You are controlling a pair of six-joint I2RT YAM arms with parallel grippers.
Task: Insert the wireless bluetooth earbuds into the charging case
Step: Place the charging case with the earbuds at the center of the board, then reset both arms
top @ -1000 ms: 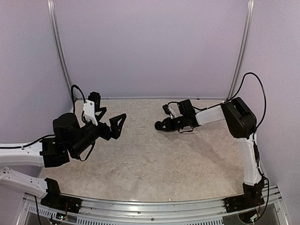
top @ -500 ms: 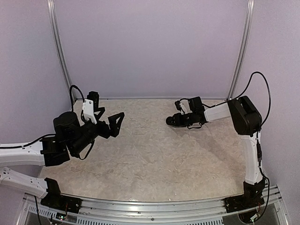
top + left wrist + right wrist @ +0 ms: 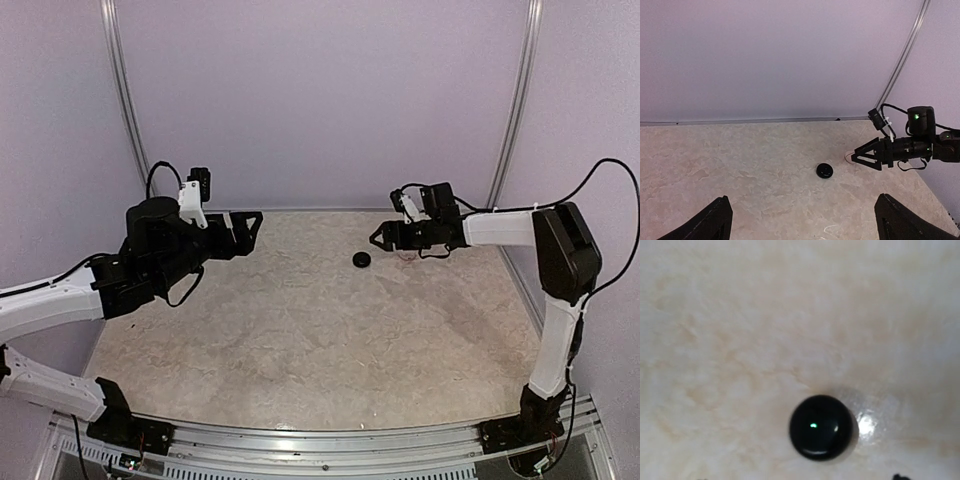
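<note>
Noting the jaws first. Right gripper [image 3: 377,237]: we read the fingers as parted, with nothing between them. The right wrist view shows only dark bits at its bottom edge, well apart. The gripper hangs over the far right part of the table [image 3: 300,340] and points left.

Case [image 3: 361,260] — a round black puck with its lid shut, lying flat on the table. It sits just left of the right fingertips, apart from them and touching neither arm. In the right wrist view it lies low and centre, glossy, with a tiny green glint on top.

Left gripper [image 3: 802,199]: jaws spread wide and empty. Its two fingers sit in the bottom corners of the left wrist view, with bare table between them. It is raised at the far left, points right toward the case, and is well apart from it.

Pale spot [image 3: 847,158] — seen just beside the right fingertips in the left wrist view; it is too small for us to tell what it is.

Both arms reach toward the back wall [image 3: 320,100].
</note>
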